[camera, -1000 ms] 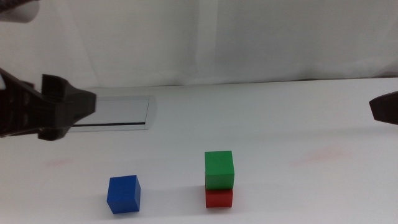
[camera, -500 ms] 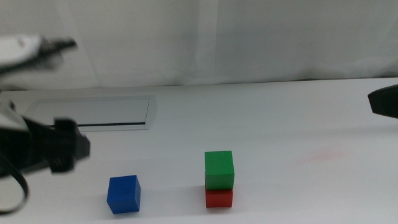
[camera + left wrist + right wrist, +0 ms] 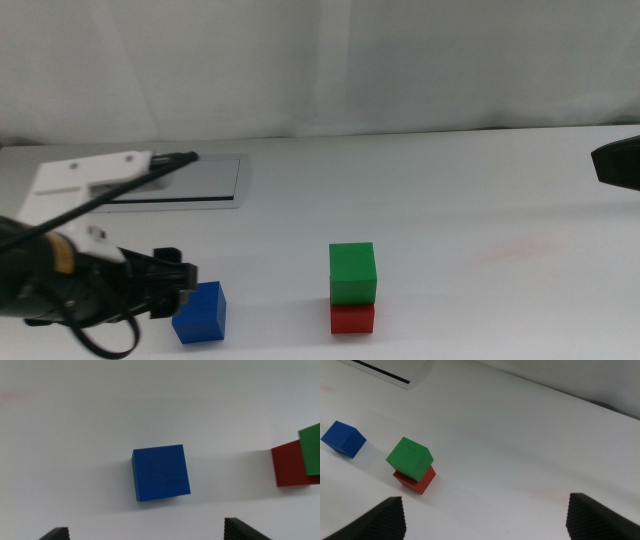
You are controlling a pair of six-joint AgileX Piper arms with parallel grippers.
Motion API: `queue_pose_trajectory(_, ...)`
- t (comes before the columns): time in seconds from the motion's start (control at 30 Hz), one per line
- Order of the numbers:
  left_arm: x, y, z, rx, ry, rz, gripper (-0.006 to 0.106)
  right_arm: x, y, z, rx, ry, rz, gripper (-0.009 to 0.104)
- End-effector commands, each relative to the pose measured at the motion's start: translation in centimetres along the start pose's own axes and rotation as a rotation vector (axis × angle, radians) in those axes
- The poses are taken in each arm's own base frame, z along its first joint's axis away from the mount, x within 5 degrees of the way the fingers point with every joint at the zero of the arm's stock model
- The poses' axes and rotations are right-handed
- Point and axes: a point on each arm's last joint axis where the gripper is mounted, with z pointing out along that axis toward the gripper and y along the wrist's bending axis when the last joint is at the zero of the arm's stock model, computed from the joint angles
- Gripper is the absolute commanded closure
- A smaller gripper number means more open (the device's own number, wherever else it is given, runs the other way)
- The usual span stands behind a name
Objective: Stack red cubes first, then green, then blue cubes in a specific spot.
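The left gripper [image 3: 175, 283] is low over the white tabletop [image 3: 450, 190] at the near left of the middle view, its arm coming in from the left edge with the wrist housing and a cable above it, the dark jaws reaching right to just beside the blue cube [image 3: 199, 312]. In the left wrist view the camera looks almost straight down on that blue cube [image 3: 161, 473], which sits on the tabletop between and ahead of the two jaw tips; the jaws are spread wide, well apart on either side, and hold nothing. The cube is slightly rotated relative to the jaws. To the right of the blue cube and well apart from it, the green cube [image 3: 352, 273] rests on top of the red cube [image 3: 352, 319], the green one sitting a little askew so that its edges do not line up with the red one below, as the right wrist view shows clearly for the green cube [image 3: 409, 458] and red cube [image 3: 417, 483]. The right gripper [image 3: 618, 165] waits at the far right edge of the middle view, raised above the tabletop; its jaws are wide apart in its own wrist view and empty. Behind the left arm lies a grey-rimmed panel [image 3: 215, 180] with a dark slot.
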Motion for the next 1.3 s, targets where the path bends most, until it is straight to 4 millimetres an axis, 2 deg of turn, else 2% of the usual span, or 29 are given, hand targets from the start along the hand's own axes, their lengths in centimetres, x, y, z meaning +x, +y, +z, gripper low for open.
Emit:
queue_pose_trajectory(0.0, -0.3, -0.5, 1.4, 0.005, 0.024, -0.013, 0.025, 0.1, 0.0, 0.0, 0.001, 0.001, -0.007, 0.009)
queue_pose_trajectory(0.27, -1.0, -1.3, 4.5, -0.002, 0.050, -0.047, 0.025, 0.1, 0.0, 0.0, -0.002, 0.003, -0.006, 0.009)
queue_pose_trajectory(0.5, -1.0, -1.6, 6.6, -0.031, 0.111, -0.057, 0.025, 0.1, 0.1, 0.0, -0.018, -0.001, 0.003, 0.009)
queue_pose_trajectory(0.8, -0.6, -2.2, 10.7, -0.070, 0.192, -0.086, 0.025, 0.1, 0.2, 0.0, -0.022, -0.001, 0.005, 0.009)
queue_pose_trajectory(1.1, -0.4, -2.3, 12.9, -0.091, 0.211, -0.082, 0.025, 0.1, 0.2, 0.0, -0.022, -0.006, 0.006, 0.009)
queue_pose_trajectory(1.27, -0.4, -2.3, 13.4, -0.095, 0.210, -0.068, 0.025, 0.1, 0.2, 0.0, -0.024, -0.006, 0.007, 0.009)
